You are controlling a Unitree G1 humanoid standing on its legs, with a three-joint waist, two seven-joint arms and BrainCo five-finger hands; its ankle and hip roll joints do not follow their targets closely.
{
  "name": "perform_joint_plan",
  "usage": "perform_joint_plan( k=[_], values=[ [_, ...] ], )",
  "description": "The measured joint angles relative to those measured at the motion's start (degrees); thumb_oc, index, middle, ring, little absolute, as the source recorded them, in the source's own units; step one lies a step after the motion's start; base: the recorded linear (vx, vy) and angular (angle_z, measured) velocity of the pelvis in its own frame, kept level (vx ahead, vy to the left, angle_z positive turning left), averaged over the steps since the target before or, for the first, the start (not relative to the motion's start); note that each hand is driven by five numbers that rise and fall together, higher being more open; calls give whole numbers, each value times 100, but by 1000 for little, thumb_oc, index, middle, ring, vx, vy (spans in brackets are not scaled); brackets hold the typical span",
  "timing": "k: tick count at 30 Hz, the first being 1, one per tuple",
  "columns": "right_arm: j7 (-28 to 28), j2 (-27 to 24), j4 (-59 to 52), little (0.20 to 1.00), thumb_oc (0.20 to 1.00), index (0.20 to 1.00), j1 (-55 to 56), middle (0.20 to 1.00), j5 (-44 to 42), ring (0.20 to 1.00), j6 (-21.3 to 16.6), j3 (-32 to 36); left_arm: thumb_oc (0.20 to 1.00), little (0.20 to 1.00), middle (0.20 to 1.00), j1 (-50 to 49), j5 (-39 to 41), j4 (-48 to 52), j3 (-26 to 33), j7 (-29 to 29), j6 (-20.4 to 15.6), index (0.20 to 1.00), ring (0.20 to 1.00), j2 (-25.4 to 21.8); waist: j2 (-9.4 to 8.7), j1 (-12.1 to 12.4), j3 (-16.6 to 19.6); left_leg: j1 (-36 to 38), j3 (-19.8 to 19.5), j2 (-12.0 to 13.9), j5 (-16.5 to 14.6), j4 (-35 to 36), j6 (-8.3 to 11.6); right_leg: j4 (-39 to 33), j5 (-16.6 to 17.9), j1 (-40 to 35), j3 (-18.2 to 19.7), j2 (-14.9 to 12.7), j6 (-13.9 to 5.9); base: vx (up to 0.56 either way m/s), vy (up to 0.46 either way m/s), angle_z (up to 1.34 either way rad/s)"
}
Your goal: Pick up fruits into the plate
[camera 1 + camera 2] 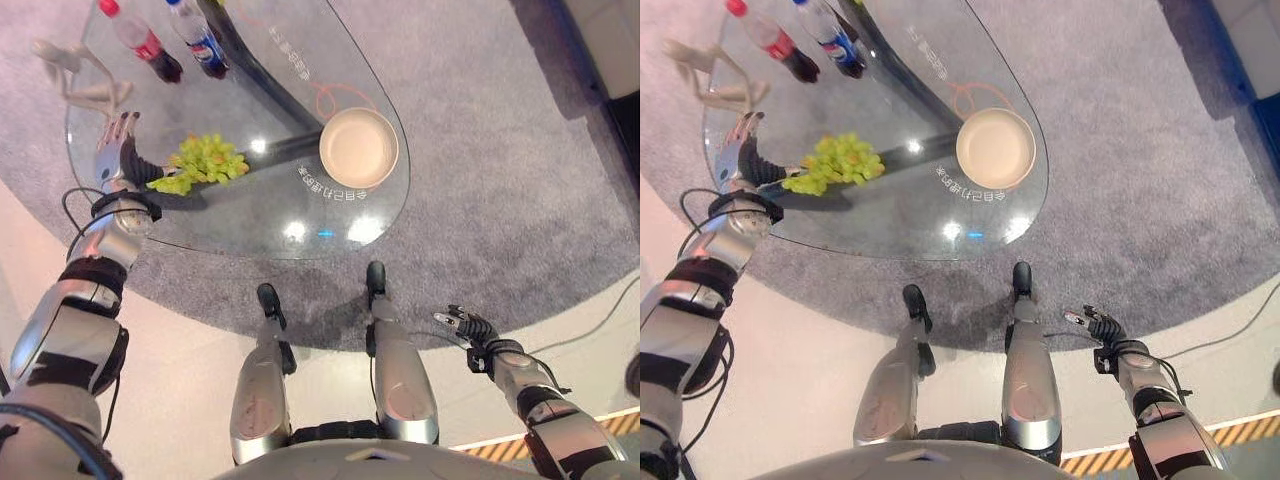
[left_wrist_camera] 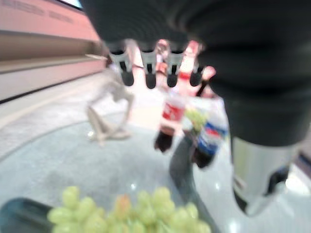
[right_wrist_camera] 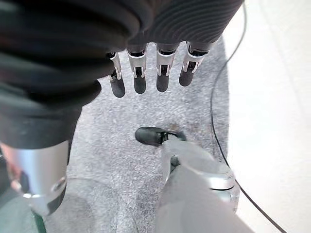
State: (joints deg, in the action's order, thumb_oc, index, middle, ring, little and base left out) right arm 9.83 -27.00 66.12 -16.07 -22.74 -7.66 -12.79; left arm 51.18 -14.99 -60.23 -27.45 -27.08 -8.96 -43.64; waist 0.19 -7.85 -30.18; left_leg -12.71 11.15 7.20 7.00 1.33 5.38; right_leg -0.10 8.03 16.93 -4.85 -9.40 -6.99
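Note:
A bunch of green grapes lies on the glass table near its left side. A round beige plate sits toward the table's right edge with nothing in it. My left hand hovers over the table just left of the grapes, fingers straight and open, nothing held; in the left wrist view the grapes show below its fingers. My right hand hangs low at the right, off the table, open and holding nothing, with its fingers over the grey carpet.
Two soft-drink bottles, one red-capped and one blue-labelled, stand at the table's far left end. A white figurine stands beside them. A dark table support runs under the glass. Grey carpet surrounds the table.

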Motion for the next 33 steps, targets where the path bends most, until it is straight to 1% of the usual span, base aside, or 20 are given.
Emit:
perform_joint_plan(
  k=[5,8,11,13,16,18,22,27,33],
  values=[
    [5,-158,-183,1000,1000,1000,-107,1000,-124,1000,-14,-156,1000,1000,1000,504,-305,-250,-488,155,61,1000,1000,11,1,-72,-28,-261,1,0,2,-66,0,181,-6,326,-22,-15,-3,-18,10,0],
    [9,-159,-226,1000,1000,1000,-146,1000,-200,1000,-41,-209,1000,1000,1000,777,-305,-272,-654,233,269,1000,1000,9,-1,-52,-29,-674,-19,-1,19,-223,-10,351,-41,724,-24,-38,-15,-9,-42,4],
    [-22,-162,-320,1000,1000,1000,-191,1000,-327,1000,-83,-347,1000,1000,1000,826,-311,-489,-732,311,423,1000,1000,32,-2,-107,-32,-940,-48,-1,22,-368,-10,563,-85,1017,-21,-59,-6,7,-17,2],
    [-96,-185,-604,1000,1000,1000,-198,1000,-438,1000,-83,-374,1000,1000,1000,937,-318,-673,-900,390,564,1000,1000,27,-3,-129,-32,-1194,-68,-4,21,-517,-11,795,-147,1315,6,-78,1,3,-4,2],
    [-159,-192,-949,1000,1000,1000,-309,1000,-603,1000,-105,-385,1000,1000,1000,1054,-311,-811,-933,396,838,1000,1000,29,-6,-156,-30,-1668,-93,0,20,-726,-15,1210,-315,1891,98,-94,13,0,0,0],
    [-219,-205,-976,1000,1000,1000,-385,1000,-696,1000,-105,-383,1000,1000,1000,1069,-306,-876,-933,395,981,1000,1000,31,-6,-199,-30,-1874,-92,2,26,-807,-20,1326,-322,2119,137,-96,17,0,0,0],
    [-237,-209,-997,1000,1000,1000,-381,1000,-777,1000,-108,-429,1000,1000,1000,1135,-295,-941,-932,368,1248,1000,1000,33,-8,-252,-30,-2104,-124,10,22,-928,-21,1449,-318,2347,148,-98,30,2,-6,1],
    [-244,-206,-1066,1000,1000,1000,-383,1000,-833,1000,-144,-518,1000,1000,1000,1365,-259,-1158,-924,236,1703,1000,1000,59,-22,-271,-29,-2481,-167,61,6,-1121,-11,1614,-327,2694,135,-77,79,6,-28,1],
    [-244,-209,-1152,1000,1000,1000,-383,1000,-1044,1000,-273,-576,1000,1000,1000,1539,-27,-1386,-757,-156,1965,1000,1000,49,-31,-268,-26,-2810,-232,119,-40,-1350,10,1792,-360,2987,122,-46,122,0,0,0]
  ],
)
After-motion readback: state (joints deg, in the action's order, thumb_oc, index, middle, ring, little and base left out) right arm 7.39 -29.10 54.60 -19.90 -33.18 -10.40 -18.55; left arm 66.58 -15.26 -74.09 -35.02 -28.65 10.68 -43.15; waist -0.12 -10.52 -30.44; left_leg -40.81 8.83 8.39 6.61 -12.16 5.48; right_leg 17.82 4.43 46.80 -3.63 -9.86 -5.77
